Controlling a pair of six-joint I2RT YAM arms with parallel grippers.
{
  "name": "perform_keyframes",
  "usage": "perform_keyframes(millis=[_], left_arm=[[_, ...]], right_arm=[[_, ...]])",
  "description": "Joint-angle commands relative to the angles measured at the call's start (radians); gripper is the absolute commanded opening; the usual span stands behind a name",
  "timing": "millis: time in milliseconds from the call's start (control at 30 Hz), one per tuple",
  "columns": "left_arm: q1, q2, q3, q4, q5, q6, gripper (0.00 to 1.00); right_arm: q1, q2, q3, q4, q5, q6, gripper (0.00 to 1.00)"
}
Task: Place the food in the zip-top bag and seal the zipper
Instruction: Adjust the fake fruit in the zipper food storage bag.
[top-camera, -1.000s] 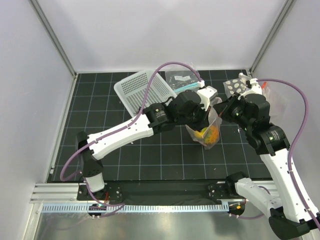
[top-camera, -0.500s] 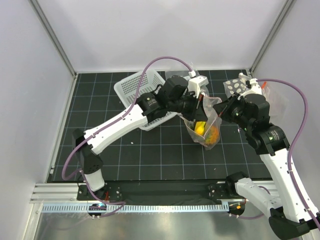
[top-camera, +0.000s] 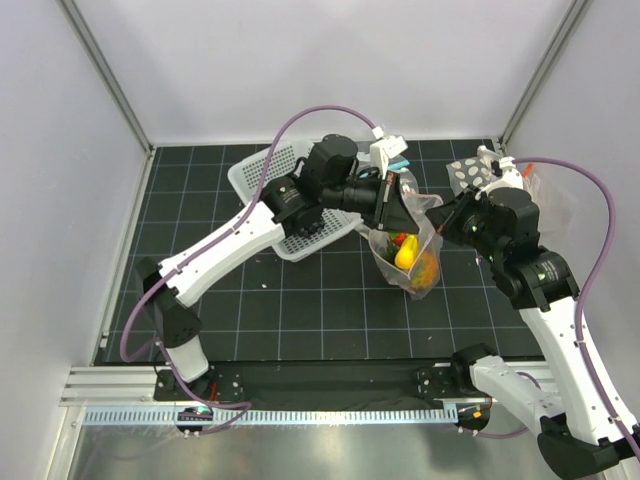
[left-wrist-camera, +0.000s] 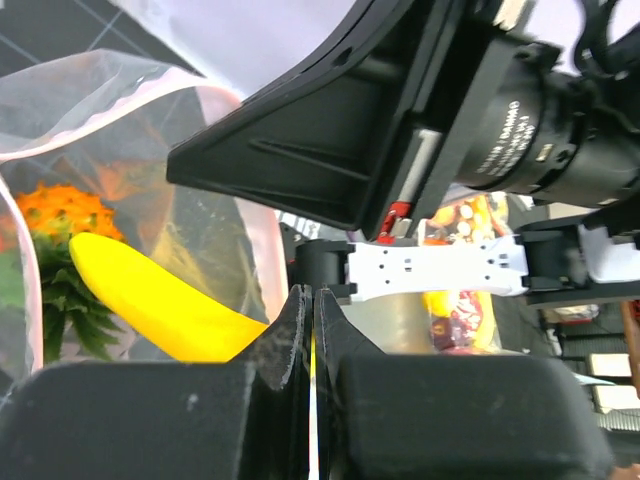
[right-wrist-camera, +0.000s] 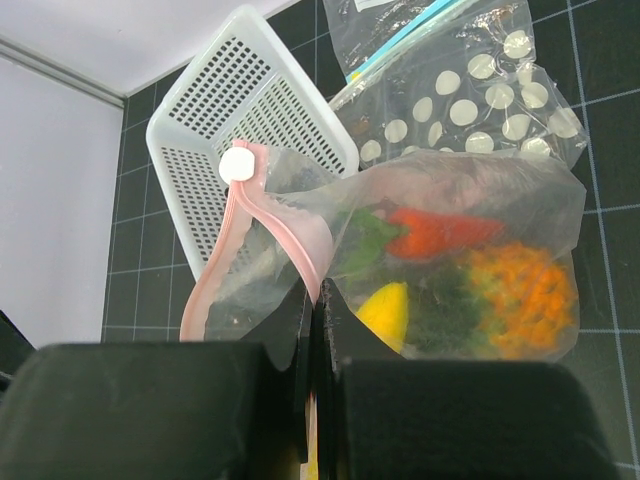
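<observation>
Readable text: none that I can make out in any of the three views.
Motor housing (left-wrist-camera: 520, 110): this black round part of my right arm shows in my left wrist view. It carries a few lines of fine white print, too small and blurred for me to read.
Zip-top bag (right-wrist-camera: 470, 190): I can read no lettering or number on its clear film.
</observation>
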Motion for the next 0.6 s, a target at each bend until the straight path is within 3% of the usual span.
perform_keyframes(millis=[0,400,567], left_arm=[[0.015,-0.024,-0.001,0.089,0.090,-0.057,0.00],[0.041,0.166,0.060,0.129,0.160,-0.112,0.00],[0.041,0.166,0.048,0.089,0.020,-0.040,0.02]], right_arm=[[-0.004,-0.011,0.001,0.056,-0.019,0.012,0.01],[-0.004,-0.035,0.024,0.031,-0.026,0.015,0.01],[-0.004,-0.037,0.023,0.030,-0.026,0.013,0.01]])
